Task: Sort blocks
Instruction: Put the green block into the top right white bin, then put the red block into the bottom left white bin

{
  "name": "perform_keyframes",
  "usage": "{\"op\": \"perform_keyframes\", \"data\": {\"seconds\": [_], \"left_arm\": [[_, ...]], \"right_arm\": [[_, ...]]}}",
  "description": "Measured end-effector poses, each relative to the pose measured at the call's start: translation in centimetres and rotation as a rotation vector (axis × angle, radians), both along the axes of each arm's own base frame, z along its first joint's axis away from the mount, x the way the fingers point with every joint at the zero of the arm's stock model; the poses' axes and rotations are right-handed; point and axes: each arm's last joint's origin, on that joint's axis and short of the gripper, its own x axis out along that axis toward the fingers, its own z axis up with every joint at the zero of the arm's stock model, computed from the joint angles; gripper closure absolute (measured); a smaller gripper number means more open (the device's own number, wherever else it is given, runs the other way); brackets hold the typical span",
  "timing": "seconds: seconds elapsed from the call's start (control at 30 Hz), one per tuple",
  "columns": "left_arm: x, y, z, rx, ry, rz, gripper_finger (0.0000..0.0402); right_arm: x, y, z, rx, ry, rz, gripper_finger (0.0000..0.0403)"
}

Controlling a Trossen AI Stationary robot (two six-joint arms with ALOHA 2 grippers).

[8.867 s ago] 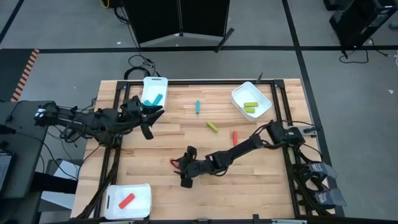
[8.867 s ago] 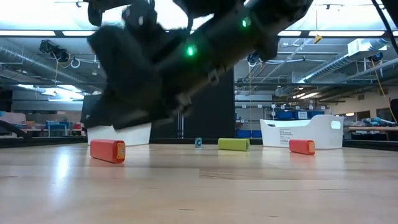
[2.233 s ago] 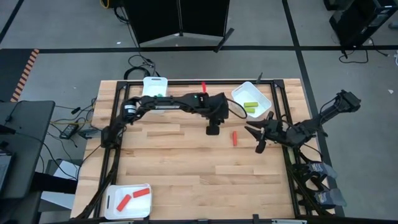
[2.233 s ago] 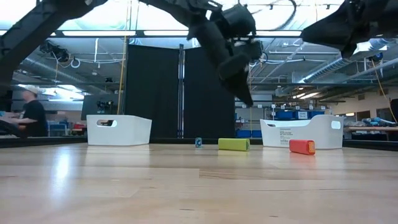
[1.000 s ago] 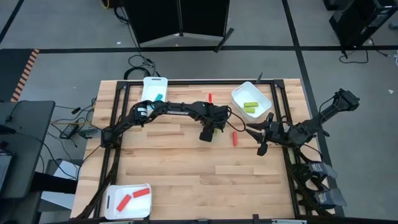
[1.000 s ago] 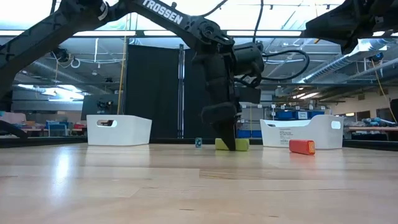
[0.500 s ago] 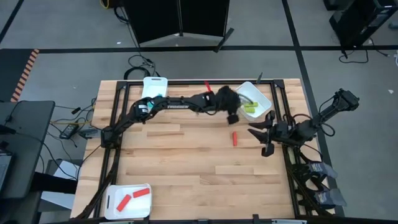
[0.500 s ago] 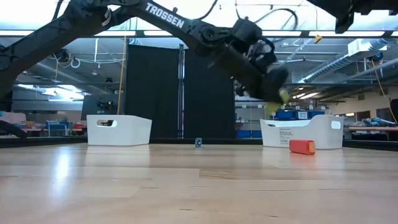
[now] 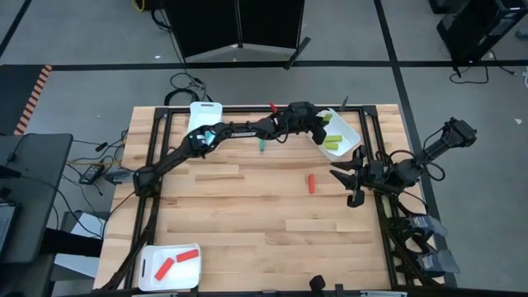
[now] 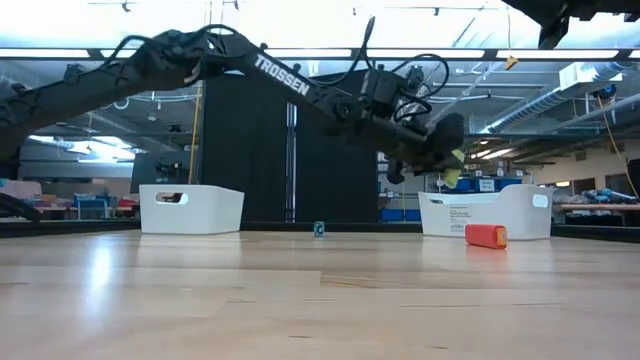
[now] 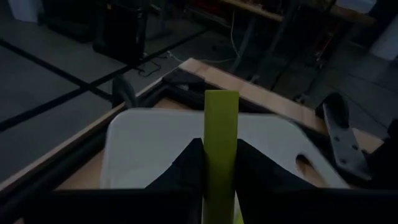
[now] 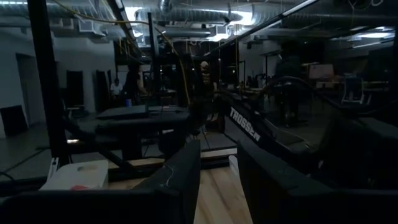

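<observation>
My left gripper [image 9: 322, 124] reaches across to the table's far right and is shut on a yellow-green block [image 11: 221, 124], above the far left rim of a white tray [image 9: 351, 136] that holds other yellow-green blocks [image 9: 332, 143]. In the low view this gripper [image 10: 445, 160] hangs high above the table. A teal block [image 9: 262, 145] and a red block [image 9: 311, 182] lie flat on the wood. My right gripper [image 9: 345, 187] waits open by the right edge, nothing between its fingers. My left gripper pinches the yellow-green block's two long sides [image 11: 220, 163] between its two fingers. The fingers lie along the block, whose free end [image 11: 221, 99] sticks out past the fingertips. They slant down toward the far right. The block is lifted clear, over the tray.
A white tray [image 9: 205, 115] with teal blocks stands at the far left. Another white tray [image 9: 188, 266] with red blocks [image 9: 175, 262] sits at the near left corner. A black frame [image 9: 247, 108] edges the table. The wood between these is open.
My left gripper has risen from the table's middle with the yellow-green block, which lay on the wood a second ago. It has swung toward the far right corner. The block now hangs clear of the table at the white tray.
</observation>
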Motion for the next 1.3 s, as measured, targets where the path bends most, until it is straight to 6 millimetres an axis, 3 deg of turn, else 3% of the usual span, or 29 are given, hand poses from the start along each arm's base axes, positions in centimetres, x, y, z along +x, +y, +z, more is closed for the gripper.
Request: {"op": "perform_keyframes", "data": {"seconds": [0.13, 0.43, 0.57, 0.67, 0.77, 0.93, 1.1, 1.3], "left_arm": [[1.0, 0.0, -0.5, -0.007, 0.014, -0.007, 0.0331], [0.8, -0.1, 0.0, -0.025, 0.088, -0.030, 0.0188], [0.1, -0.1, 1.7, -0.041, 0.124, -0.044, 0.0179], [-1.1, 0.1, 4.7, 0.008, 0.118, -0.050, 0.0197], [-3.0, -0.4, 8.3, 0.085, 0.109, -0.047, 0.0224], [-7.8, -2.0, 12.5, 0.145, 0.122, 0.009, 0.0264], [-14.8, -4.2, 15.3, 0.172, 0.067, 0.068, 0.0280], [-23.7, -9.0, 17.1, 0.133, -0.106, 0.063, 0.0282]], "right_arm": [[0.0, 0.0, 0.0, 0.000, 0.000, 0.001, 0.0285], [0.0, 0.0, 0.0, 0.002, 0.000, 0.005, 0.0285], [0.2, 0.1, -0.2, 0.008, 0.007, 0.007, 0.0285], [0.6, 0.4, -0.5, 0.014, 0.029, 0.011, 0.0285], [1.0, 0.6, -1.0, 0.011, 0.054, 0.010, 0.0285], [1.9, 0.7, -1.8, 0.068, 0.128, -0.043, 0.0285], [4.2, 0.9, -2.2, 0.171, 0.291, -0.151, 0.0285], [8.2, 1.3, -1.8, 0.259, 0.557, -0.321, 0.0285]]}}
